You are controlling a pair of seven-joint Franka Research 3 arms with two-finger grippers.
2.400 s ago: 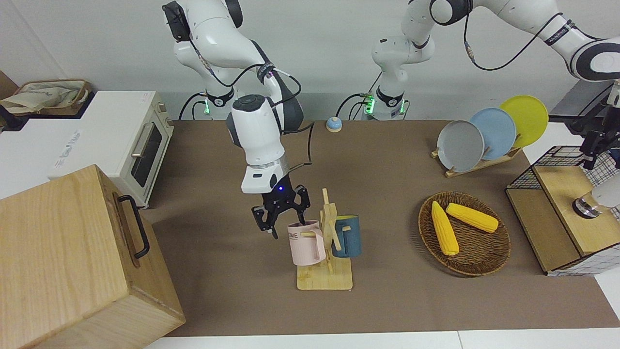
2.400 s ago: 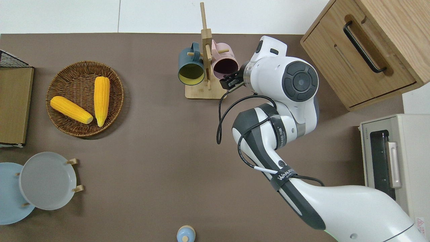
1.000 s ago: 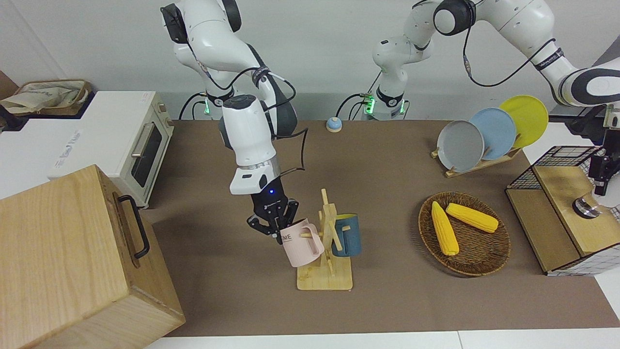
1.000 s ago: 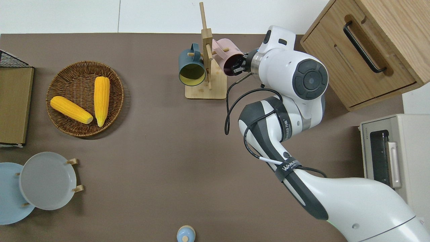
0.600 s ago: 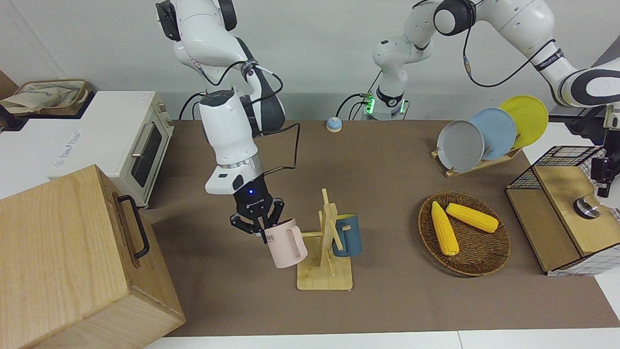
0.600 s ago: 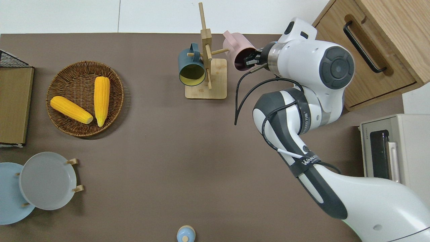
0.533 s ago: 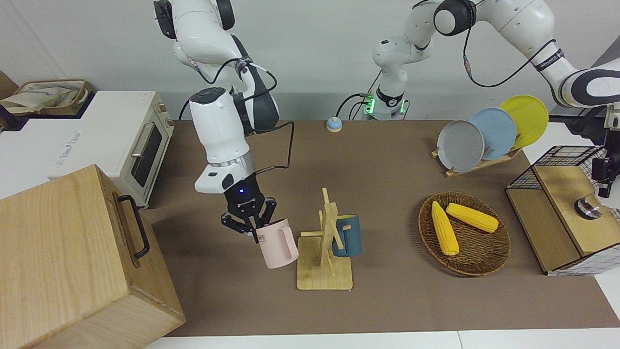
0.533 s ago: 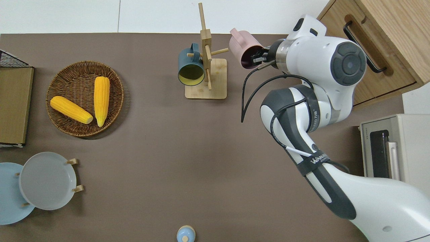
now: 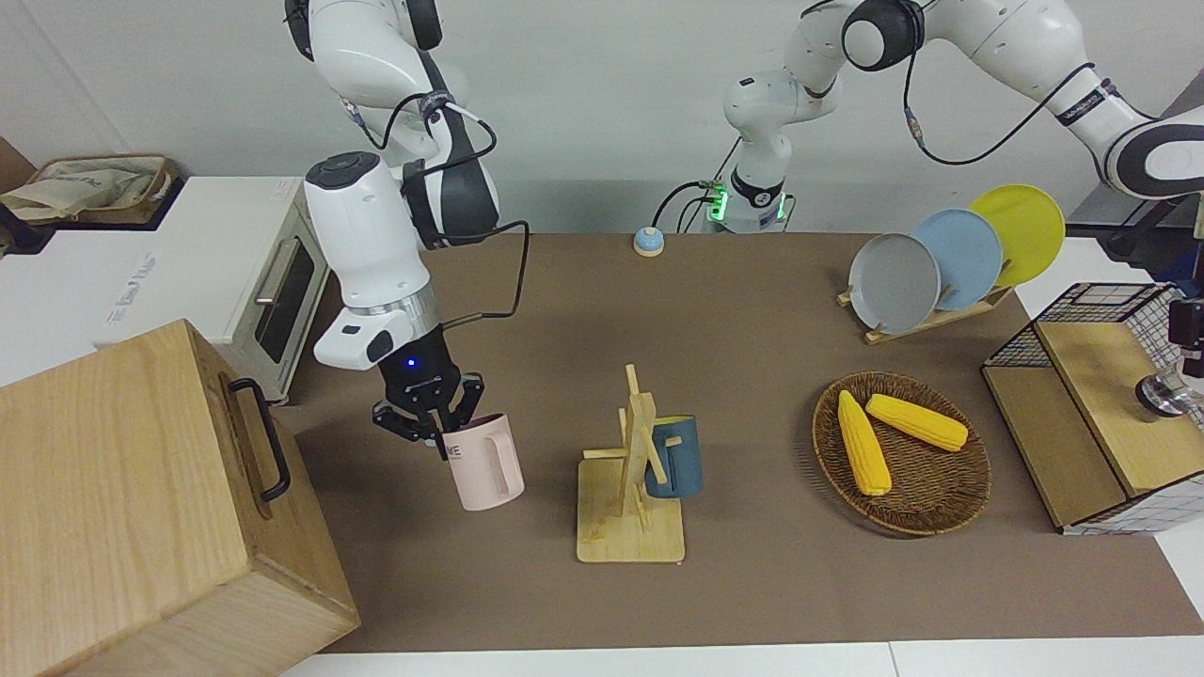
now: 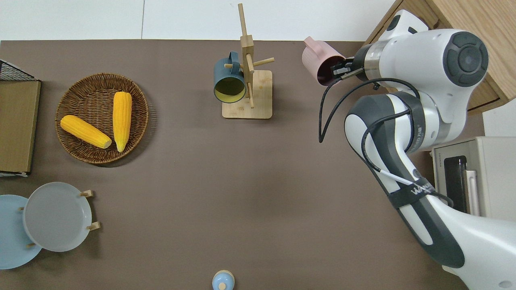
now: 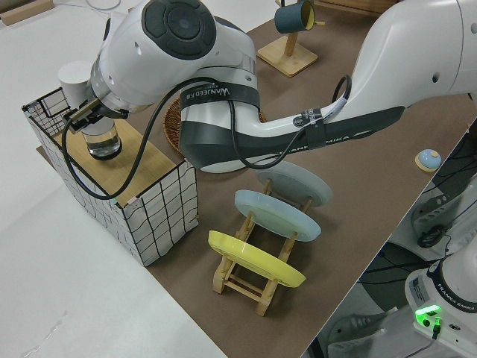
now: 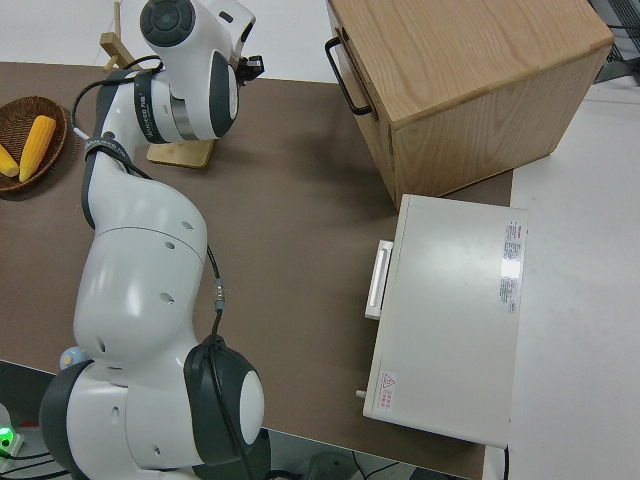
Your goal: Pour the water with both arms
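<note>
My right gripper (image 9: 428, 425) is shut on the rim of a pink mug (image 9: 482, 463) and holds it tilted in the air. In the overhead view the gripper (image 10: 340, 69) and mug (image 10: 317, 63) are over the table between the wooden mug rack (image 10: 247, 80) and the wooden box. A blue mug (image 9: 679, 458) hangs on the rack (image 9: 632, 475). My left gripper (image 11: 86, 113) is closed on a clear glass (image 11: 103, 142) standing on the wooden top of a wire crate (image 11: 160, 205); it also shows in the front view (image 9: 1187, 327).
A wicker basket (image 9: 926, 512) holds two corn cobs. A plate rack (image 9: 941, 315) holds three plates. A large wooden box with a black handle (image 9: 150, 489) and a toaster oven (image 9: 273, 282) stand at the right arm's end. A small blue bell (image 9: 648, 242) sits near the robots.
My right gripper closed on the pink mug, lifted it off the rack peg and carried it toward the wooden box. My left gripper shifted a little over the crate.
</note>
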